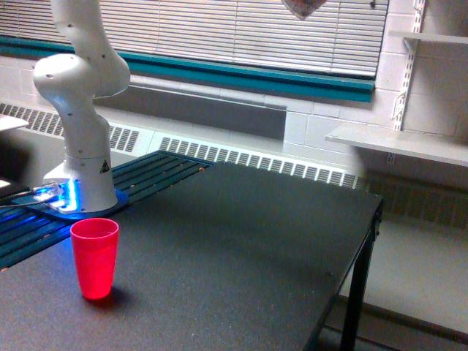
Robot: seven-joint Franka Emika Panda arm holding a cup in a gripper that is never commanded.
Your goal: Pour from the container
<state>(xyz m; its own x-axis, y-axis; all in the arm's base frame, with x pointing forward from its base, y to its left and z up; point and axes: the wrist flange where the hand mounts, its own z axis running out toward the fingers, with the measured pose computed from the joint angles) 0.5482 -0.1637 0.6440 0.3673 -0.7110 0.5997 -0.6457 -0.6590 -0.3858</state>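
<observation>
Gripper is sitting out of frame above the top edge, so I cannot tell whether it is clamping or released.
Only a sliver of what is probably the container (302, 7), clear with pinkish-brown bits, is poking down at 12 o'clock, hanging high over the black table (241, 248). Red cup (95, 257) is standing upright at 8 o'clock, near the arm base (84, 183), which is glowing blue at 9 o'clock.

container (301, 7) cropped by top edge, end effector unseen
</observation>
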